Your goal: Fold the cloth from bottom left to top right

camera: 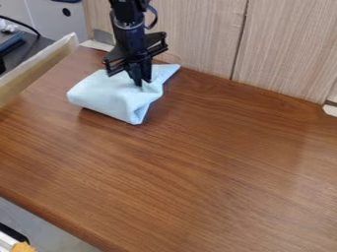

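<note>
One pale blue cloth [105, 96], bunched and partly doubled over, placed at the upper left of the wooden desk [217, 157]. One black end effector [140, 82], pointed down onto the cloth's middle; whether the cloth is grasped or merely pressed cannot be told. Step in hand, as judged: the fold itself, seemingly well advanced, with one pointed corner [172, 69] lying out toward the upper right. Next move, as judged: the upper layer to be laid toward that corner, any hold released, and the end effector raised gently, lest the fold be dragged open. Surroundings: wood-grain panels [197, 29], set upright behind the desk, near the cloth; one wooden board [36, 69], set along the left edge. By these, travel rearward or leftward may be hindered.
</note>
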You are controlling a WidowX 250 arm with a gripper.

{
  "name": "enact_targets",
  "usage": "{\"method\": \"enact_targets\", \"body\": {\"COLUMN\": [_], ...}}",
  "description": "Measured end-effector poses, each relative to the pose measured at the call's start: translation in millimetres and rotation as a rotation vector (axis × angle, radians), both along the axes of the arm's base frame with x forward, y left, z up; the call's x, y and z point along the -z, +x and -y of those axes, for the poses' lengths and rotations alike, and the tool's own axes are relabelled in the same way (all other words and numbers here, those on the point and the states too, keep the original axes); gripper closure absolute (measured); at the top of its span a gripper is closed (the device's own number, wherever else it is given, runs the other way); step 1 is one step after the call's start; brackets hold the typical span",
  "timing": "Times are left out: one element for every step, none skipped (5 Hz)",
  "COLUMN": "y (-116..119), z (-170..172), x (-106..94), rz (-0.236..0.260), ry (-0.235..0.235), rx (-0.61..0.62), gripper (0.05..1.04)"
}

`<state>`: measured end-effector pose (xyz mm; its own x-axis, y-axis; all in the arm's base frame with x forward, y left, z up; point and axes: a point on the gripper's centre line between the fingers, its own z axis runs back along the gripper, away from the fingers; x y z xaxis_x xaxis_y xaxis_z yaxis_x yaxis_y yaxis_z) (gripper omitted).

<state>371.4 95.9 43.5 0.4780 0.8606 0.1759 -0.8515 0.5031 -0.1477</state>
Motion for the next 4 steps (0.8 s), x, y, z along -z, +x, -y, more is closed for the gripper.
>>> {"method": "enact_targets", "body": {"y": [7.0,12.0,11.5,8.5], "z": [-4.0,-4.1,-3.4,-1.4], "x": [18.5,27.5,27.9,29.4], "rz": [-0.027,-0.040,-0.043,-0.056], "ry": [0.011,0.010,0.014,0.004], "rx": [-0.019,-0.026,-0.024,-0.016], "gripper": [0.998,0.998,0.969,0.786]}}
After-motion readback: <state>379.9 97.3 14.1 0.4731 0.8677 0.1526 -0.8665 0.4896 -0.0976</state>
